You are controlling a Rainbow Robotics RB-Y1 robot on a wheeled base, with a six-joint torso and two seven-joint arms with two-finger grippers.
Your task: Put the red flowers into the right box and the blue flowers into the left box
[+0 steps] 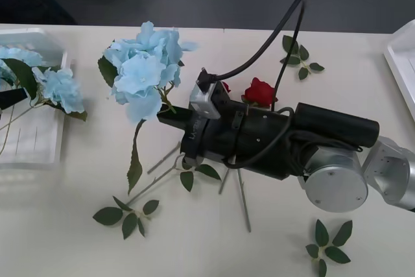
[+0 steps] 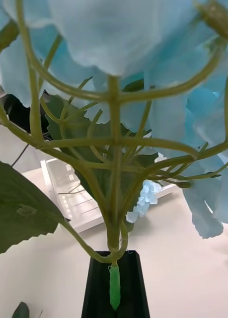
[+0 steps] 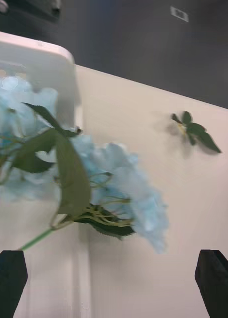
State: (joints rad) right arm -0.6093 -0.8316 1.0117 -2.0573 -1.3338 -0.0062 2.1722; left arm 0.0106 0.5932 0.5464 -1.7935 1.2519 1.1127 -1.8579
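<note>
My right gripper (image 1: 170, 116) is shut on the stem of a pale blue flower cluster (image 1: 146, 69) and holds it above the table's middle. The right wrist view looks up along that stem (image 2: 114, 238) from the black fingers (image 2: 114, 283) into the bloom. A red flower (image 1: 259, 92) lies on the table just behind the right arm, partly hidden by it. Other blue flowers (image 1: 58, 89) lie in and over the rim of the left box (image 1: 39, 154). My left gripper (image 3: 114, 278) hangs open over one of them (image 3: 128, 194) at the left box (image 3: 49, 59). The right box (image 1: 405, 63) shows at the right edge.
Loose green leaf sprigs lie at the front left (image 1: 126, 215), front right (image 1: 331, 244) and back right (image 1: 299, 56). Thin stems (image 1: 243, 199) stick out from under the right arm. A black cable arcs over the arm.
</note>
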